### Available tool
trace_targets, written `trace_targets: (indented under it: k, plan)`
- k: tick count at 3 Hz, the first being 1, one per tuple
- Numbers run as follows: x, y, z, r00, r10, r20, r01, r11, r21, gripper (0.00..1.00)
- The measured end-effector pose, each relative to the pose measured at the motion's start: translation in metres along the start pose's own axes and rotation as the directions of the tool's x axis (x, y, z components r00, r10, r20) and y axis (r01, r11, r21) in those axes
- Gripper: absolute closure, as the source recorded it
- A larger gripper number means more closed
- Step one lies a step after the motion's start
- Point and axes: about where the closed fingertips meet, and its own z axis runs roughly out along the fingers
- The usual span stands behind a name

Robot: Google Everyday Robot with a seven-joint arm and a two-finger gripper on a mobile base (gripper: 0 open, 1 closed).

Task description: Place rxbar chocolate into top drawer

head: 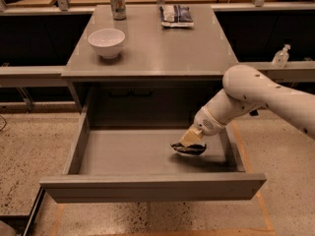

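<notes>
Speckled tan floor surrounds a grey table (157,58) seen from above and in front. On the table's top sit a white bowl (106,42) at the left, a drink can (117,3) at the far edge behind it, and a blue-and-white snack bag (176,14) at the far right. Below the top, the top drawer (152,188) is pulled wide open, showing its grey inside. A white robot arm (246,92) reaches in from the right and slants down into the drawer. Its pincer (191,140), with tan fingers, pinches the rxbar chocolate (188,149), a small dark glossy bar. The bar hangs low over the drawer floor, near the right wall, with a shadow beneath it.
</notes>
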Motion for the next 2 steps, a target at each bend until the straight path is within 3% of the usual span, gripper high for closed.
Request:
trace_targets:
  k: [1, 2]
  plan:
    - [-0.0032, -0.002, -0.0011, 0.998, 0.025, 0.058, -0.025, 0.9997, -0.008, 0.58]
    - [-0.0031, -0.0011, 0.0008, 0.998, 0.024, 0.053, -0.023, 0.9997, -0.011, 0.36]
